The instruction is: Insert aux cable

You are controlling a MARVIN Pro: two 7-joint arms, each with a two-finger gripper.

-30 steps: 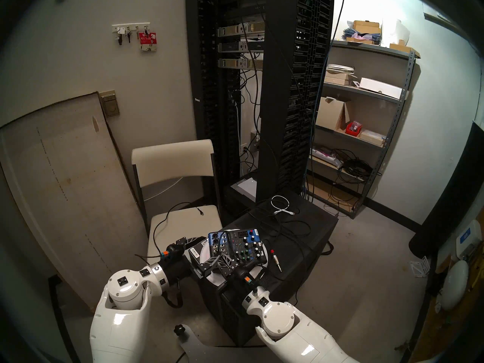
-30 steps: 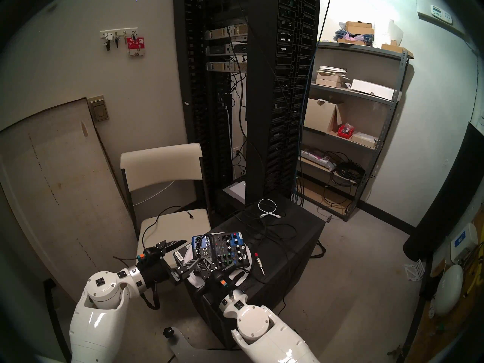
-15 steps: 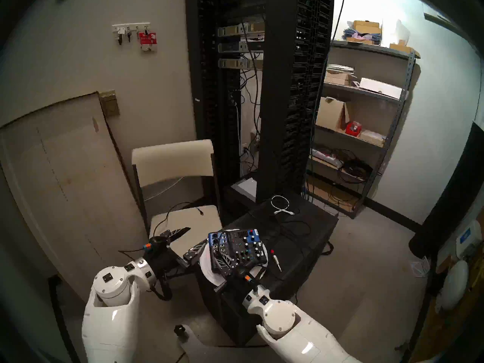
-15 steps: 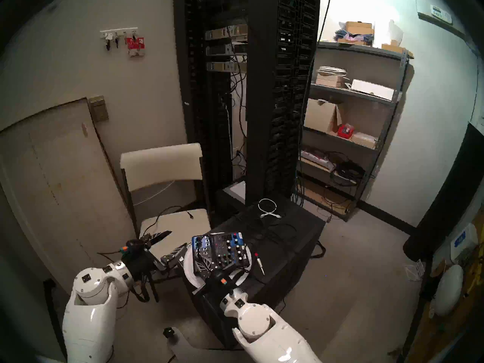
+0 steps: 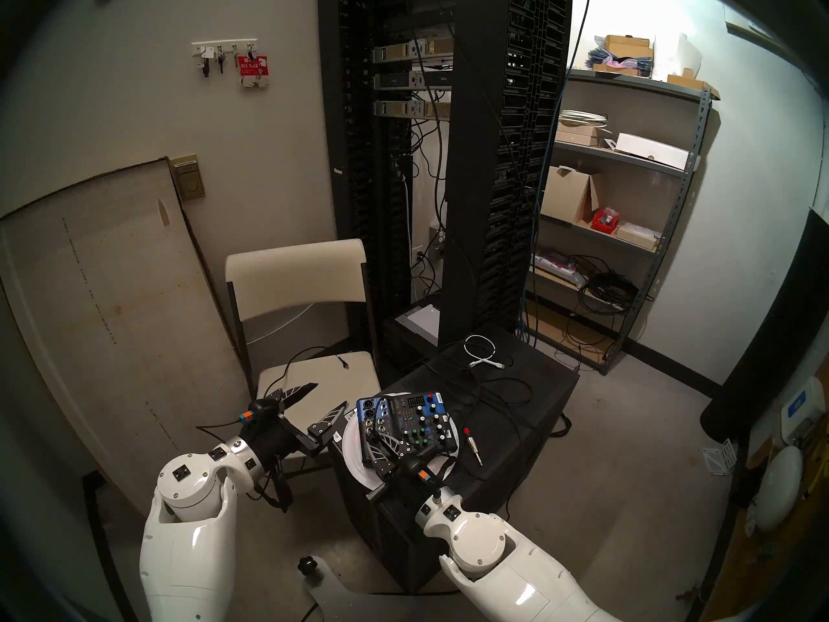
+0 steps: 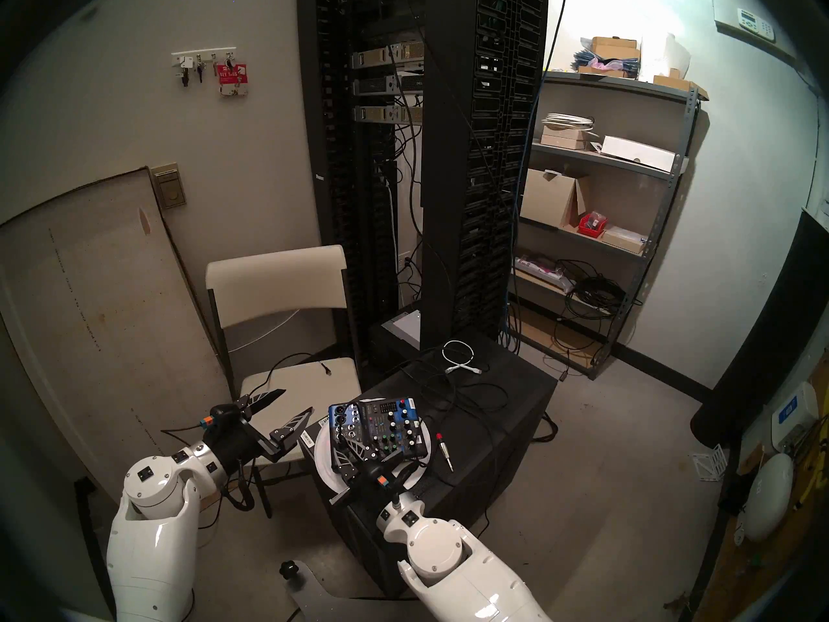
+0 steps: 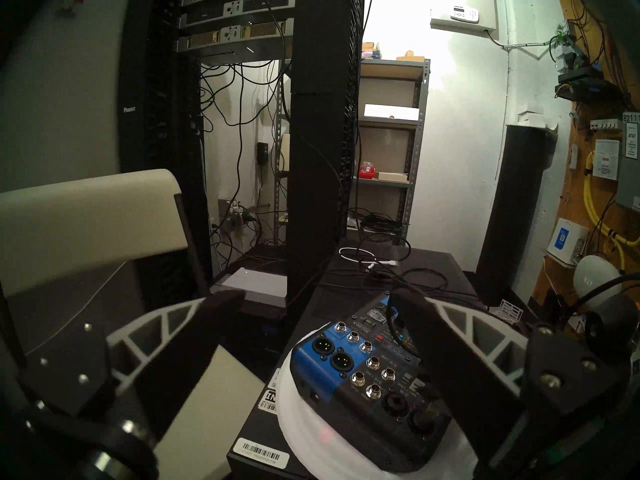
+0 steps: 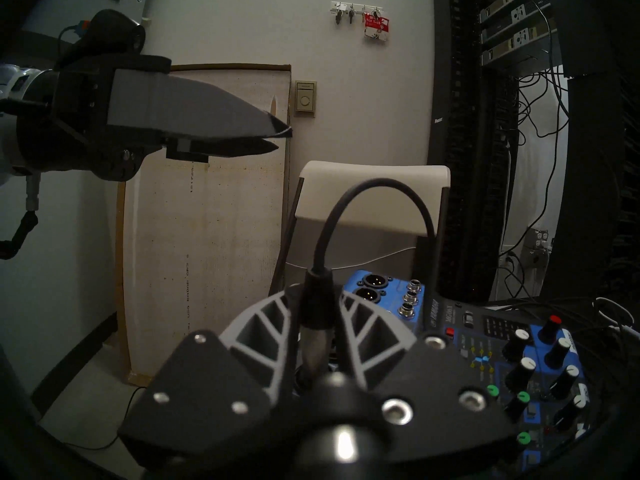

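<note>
The aux cable (image 8: 377,188) is thin and black and loops up from its jack plug (image 8: 313,351), which has a dark metallic barrel. My right gripper (image 8: 317,302) is starting to open around that plug, which is upright over the jack sockets on the left side of the blue and black mixer (image 5: 412,421). The plug's tip is hidden behind the fingers. In the head views the right gripper (image 5: 379,437) (image 6: 347,448) is over the mixer (image 6: 381,428). My left gripper (image 5: 331,394) (image 6: 296,401) (image 7: 317,295) is open and empty, over the chair seat, left of the mixer (image 7: 363,365).
The mixer sits on a white plate (image 5: 354,455) on a black cabinet (image 5: 516,410). A jack plug with a red ring (image 5: 471,446) lies right of it, and a coiled white cable (image 5: 480,349) lies farther back. A beige folding chair (image 5: 309,374) stands left, and server racks (image 5: 493,159) stand behind.
My left gripper has drawn back to the left from the mixer's edge, over the chair seat, still open. My right gripper has stayed in place over the mixer and is starting to open, with the plug still between its fingers.
</note>
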